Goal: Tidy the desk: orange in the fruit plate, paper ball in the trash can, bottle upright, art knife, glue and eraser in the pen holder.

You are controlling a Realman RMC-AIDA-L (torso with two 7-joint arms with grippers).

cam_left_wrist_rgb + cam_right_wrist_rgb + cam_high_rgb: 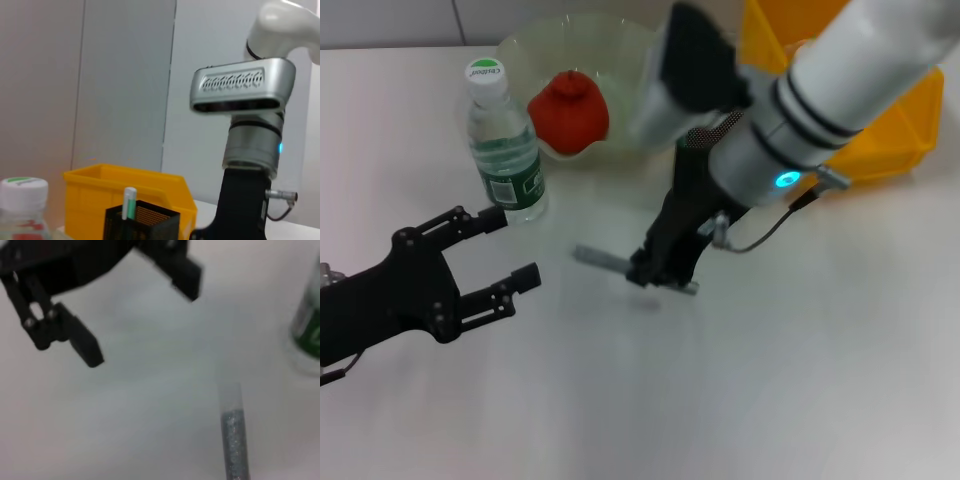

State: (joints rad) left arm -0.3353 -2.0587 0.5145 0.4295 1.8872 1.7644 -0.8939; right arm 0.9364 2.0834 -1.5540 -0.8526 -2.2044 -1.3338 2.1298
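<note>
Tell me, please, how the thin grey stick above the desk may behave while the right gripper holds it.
The grey stick looks slim and straight, so probably rigid and light. Held above the smooth desk, it may roll or slide if nudged sideways. The right gripper is near the middle of it, so the free ends might swing or tilt.

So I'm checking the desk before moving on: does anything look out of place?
Mostly tidy: the bottle stands upright and the orange sits in the plate. The one stray is the grey glue stick, held above the table in the right gripper, not in the pen holder.
</note>
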